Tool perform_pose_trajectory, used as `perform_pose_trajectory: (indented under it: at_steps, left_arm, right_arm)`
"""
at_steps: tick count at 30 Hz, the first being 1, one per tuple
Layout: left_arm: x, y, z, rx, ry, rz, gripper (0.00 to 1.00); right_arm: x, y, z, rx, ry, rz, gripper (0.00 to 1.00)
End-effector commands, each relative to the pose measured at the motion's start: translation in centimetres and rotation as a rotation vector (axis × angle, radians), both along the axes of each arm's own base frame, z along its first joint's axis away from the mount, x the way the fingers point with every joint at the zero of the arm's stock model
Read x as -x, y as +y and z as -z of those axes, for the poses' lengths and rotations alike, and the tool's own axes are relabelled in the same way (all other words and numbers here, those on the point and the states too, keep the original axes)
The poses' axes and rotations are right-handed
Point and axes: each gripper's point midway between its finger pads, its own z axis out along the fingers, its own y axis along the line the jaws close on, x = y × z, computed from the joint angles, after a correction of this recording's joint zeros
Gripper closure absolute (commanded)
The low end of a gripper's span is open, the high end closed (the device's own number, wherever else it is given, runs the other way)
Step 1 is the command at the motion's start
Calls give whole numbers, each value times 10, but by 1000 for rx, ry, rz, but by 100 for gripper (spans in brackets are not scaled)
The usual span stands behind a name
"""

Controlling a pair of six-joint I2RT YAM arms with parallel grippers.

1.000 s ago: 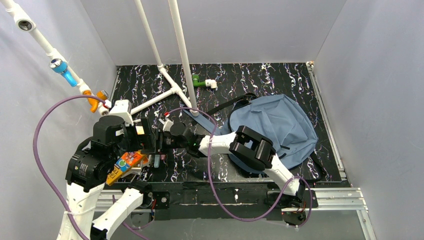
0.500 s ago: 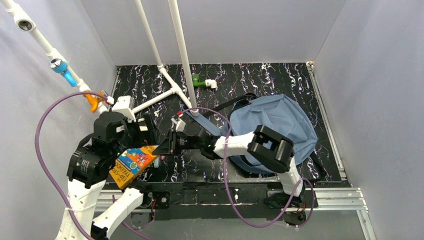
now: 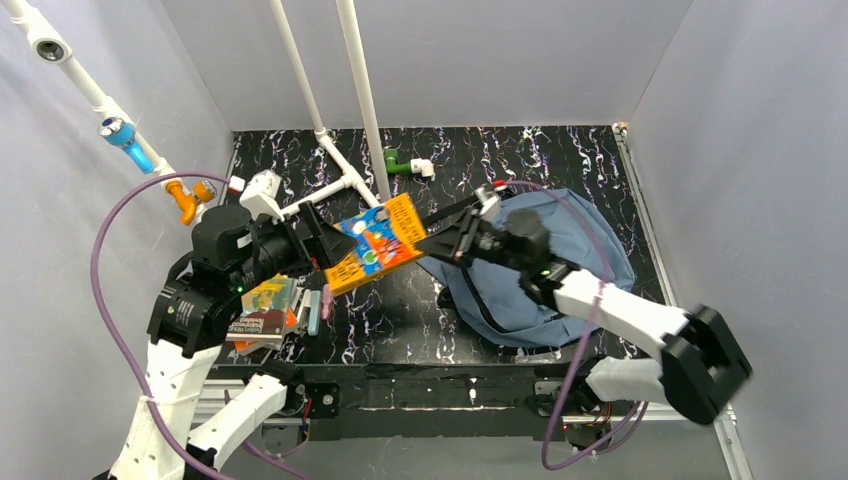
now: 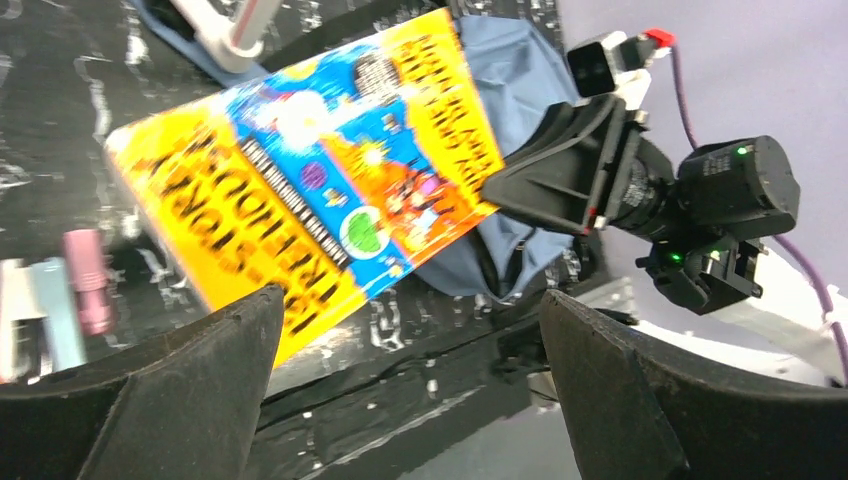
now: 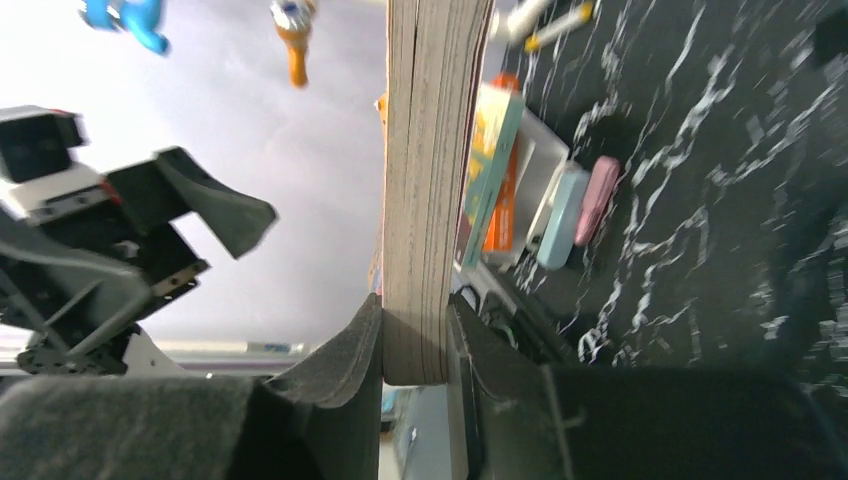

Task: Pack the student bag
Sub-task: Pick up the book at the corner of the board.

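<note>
- Right gripper (image 5: pixel 415 345): closed part-way on the edge of a book (image 3: pixel 375 243); the two dark fingers (image 5: pixel 350 360) press the page block from both sides.
- The book is held off the table (image 3: pixel 500 160), tilted, with its yellow, orange and blue cover facing up. It sits at centre frame in the top view.
- Left gripper (image 4: pixel 410 305): jaws fully spread and holding nothing. In its wrist view the book's free end lies just ahead of the open fingers; contact cannot be told.
- The two grippers face each other across the book, the left one from the left of the frame and the right one from the right.
- Student bag (image 3: pixel 570 250): slate-blue, lying flat on the table at centre right, directly behind and under the right arm's forearm. A black strap runs from its upper-left edge.
- Stack of books (image 3: pixel 262 310): lower left of the top view, under the left arm.
- Pink item (image 4: pixel 85 280) and a pale blue one lie side by side just right of that stack; their type cannot be told.
- White pipe frame (image 3: pixel 330 150): stands at upper left on the table.
</note>
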Motion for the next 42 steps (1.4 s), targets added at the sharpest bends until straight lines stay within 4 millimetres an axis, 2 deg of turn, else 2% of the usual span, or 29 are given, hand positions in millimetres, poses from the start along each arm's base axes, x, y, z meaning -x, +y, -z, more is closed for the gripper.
perform_pose_trajectory:
  at_steps: [1, 4, 7, 12, 17, 21, 26, 31, 38, 39, 40, 42]
  left_arm:
    - [-9, -32, -7, 169, 46, 71, 1]
    - [-15, -38, -2, 228, 90, 43, 1]
    - [-21, -40, -1, 305, 84, 0, 1]
    - [-27, -55, -2, 552, 128, -28, 1]
    - [-39, -70, -3, 738, 166, 2, 1]
    - [-43, -76, 0, 780, 199, 11, 1]
    - [-43, -76, -11, 791, 158, 33, 2]
    - [-40, -86, -14, 791, 200, 96, 26]
    - [-37, -91, -9, 754, 208, 146, 53]
    - [-37, -91, -7, 742, 199, 150, 60]
    - [-37, -90, -6, 725, 184, 156, 72]
    - [-37, -87, -6, 689, 141, 153, 91]
  right_arm:
    - [4, -59, -45, 51, -116, 49, 99]
    - [-4, -94, -62, 0, -96, 99, 99]
    - [-5, -112, -78, -70, -111, 115, 99]
    - [-3, -115, -95, -206, -86, 83, 99]
    - [-2, -114, -107, -258, -85, 54, 99]
    - [0, -114, -108, -273, -79, 48, 99]
    - [1, -115, -103, -274, -72, 51, 99]
    - [0, -115, -100, -279, -65, 58, 99]
    - [-3, -114, -97, -273, -51, 64, 99]
    - [-3, -114, -96, -267, -50, 62, 99]
    - [-3, -113, -93, -249, -48, 58, 99]
    - [-5, -111, -75, -137, -39, 59, 99]
